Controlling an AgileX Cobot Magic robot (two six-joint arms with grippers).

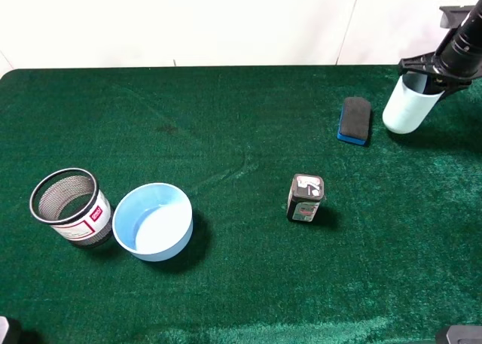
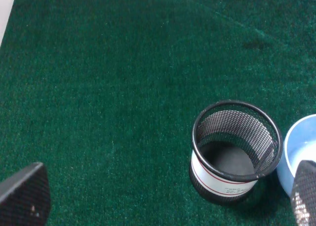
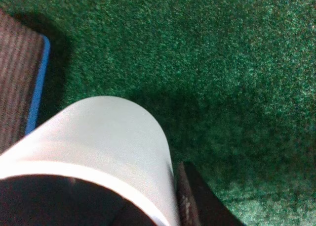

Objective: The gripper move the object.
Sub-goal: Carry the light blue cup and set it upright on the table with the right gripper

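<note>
The pale blue-green cup [image 1: 410, 107] is at the far right back of the green table, leaning with its base toward the front left. My right gripper [image 1: 431, 67] is shut around its upper part. I cannot tell whether the base touches the cloth. In the right wrist view the cup [image 3: 98, 137] fills the near side, with one of the fingers [image 3: 195, 203] against its wall. My left gripper [image 2: 163, 206] is open and empty, high over the front left of the table next to the black mesh cup [image 2: 234, 149].
The black mesh cup [image 1: 69, 206] and a wide blue bowl [image 1: 153, 221] stand side by side at the front left. A blue-backed board eraser [image 1: 355, 120] lies just left of the held cup. A small black box [image 1: 305, 198] stands mid-table.
</note>
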